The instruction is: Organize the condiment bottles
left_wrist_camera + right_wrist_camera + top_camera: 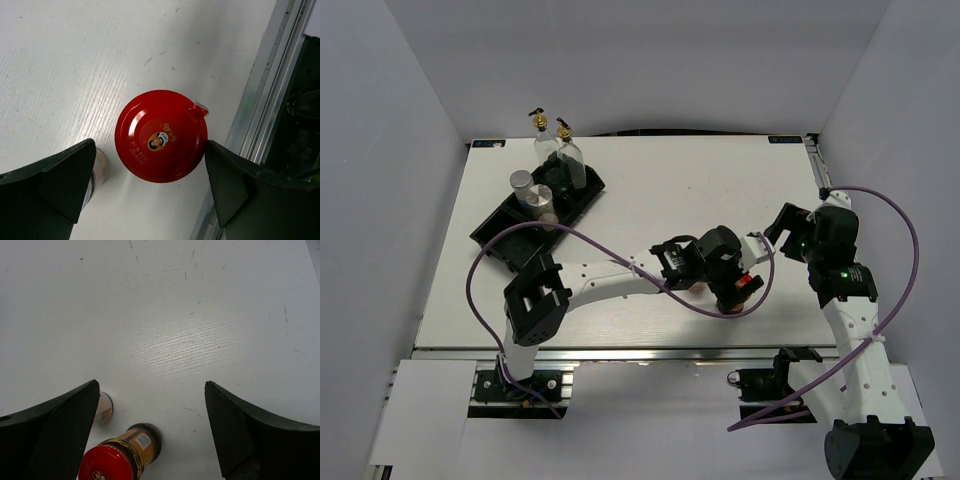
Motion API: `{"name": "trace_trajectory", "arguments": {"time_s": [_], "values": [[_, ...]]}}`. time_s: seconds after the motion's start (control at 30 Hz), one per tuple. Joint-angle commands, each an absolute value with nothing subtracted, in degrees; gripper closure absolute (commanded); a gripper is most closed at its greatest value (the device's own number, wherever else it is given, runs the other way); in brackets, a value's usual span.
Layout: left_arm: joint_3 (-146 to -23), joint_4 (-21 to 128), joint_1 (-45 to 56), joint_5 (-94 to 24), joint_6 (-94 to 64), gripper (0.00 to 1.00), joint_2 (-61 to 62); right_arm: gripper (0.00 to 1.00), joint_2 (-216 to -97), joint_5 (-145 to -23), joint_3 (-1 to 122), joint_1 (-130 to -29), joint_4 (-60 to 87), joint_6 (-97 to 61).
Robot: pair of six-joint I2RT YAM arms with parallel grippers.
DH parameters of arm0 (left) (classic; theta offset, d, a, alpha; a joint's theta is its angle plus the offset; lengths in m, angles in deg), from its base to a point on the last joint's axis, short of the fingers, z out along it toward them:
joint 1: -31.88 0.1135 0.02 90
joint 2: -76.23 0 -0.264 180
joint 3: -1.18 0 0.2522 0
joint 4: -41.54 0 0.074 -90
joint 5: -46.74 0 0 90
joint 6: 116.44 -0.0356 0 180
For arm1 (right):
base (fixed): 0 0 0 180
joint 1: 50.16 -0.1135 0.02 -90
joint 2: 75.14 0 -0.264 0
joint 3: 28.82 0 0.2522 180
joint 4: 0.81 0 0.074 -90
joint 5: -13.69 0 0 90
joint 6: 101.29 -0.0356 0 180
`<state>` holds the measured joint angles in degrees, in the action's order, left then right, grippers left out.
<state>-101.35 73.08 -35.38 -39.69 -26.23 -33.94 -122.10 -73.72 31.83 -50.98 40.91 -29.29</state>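
Observation:
The short red-lidded jar (pixel 746 283) stands on the white table right of centre. In the left wrist view its red lid (pixel 161 136) lies straight below my left gripper (pixel 150 150), between the open jaws, with the right finger (pixel 235 185) at the lid's edge. In the top view the left gripper (pixel 736 282) hovers over it. My right gripper (pixel 782 226) is open and empty just beyond the jar, which shows at the bottom of the right wrist view (pixel 122 455). Two clear cruets (pixel 546 143) (pixel 570 162), the silver-lidded jar (pixel 523 183) and the white shaker (pixel 543 203) stand in the black tray (pixel 505 245).
The tray sits at the table's back left. The table's metal front rail (pixel 255 115) runs close beside the red-lidded jar. A purple cable (pixel 570 235) loops over the table from the left arm. Grey walls enclose the back and both sides.

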Motion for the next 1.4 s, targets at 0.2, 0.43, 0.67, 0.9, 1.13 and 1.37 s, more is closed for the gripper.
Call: {"name": "trace_trajectory", "arguments": {"time_s": [0.2, 0.43, 0.67, 0.9, 1.13, 1.37], "values": [[-102.5, 72.4, -37.0, -42.0, -28.4, 0.02, -35.0, 0.11, -121.8, -74.6, 31.1, -50.8, 37.9, -28.8], [-102.8, 70.6, -37.0, -41.0, -28.9, 0.20, -35.4, 0.10, -120.5, -74.6, 30.6, -50.8, 37.5, -28.7], [-103.5, 70.3, -37.0, -38.8, -29.3, 0.59, -35.7, 0.11, -120.1, -74.5, 30.7, -50.8, 37.7, -28.7], [-103.5, 67.7, -36.9, -41.2, -28.4, 1.00, -33.8, 0.10, -120.4, -74.5, 30.6, -50.9, 37.6, -28.7], [-105.0, 64.7, -36.1, -51.3, -28.9, 1.00, -28.6, 0.11, -120.0, -70.4, 30.3, -50.9, 37.1, -29.5], [-112.7, 66.3, -29.7, -50.9, -28.0, 1.00, -26.4, 0.11, -122.2, -67.2, 30.9, -49.2, 36.5, -30.0]]}}
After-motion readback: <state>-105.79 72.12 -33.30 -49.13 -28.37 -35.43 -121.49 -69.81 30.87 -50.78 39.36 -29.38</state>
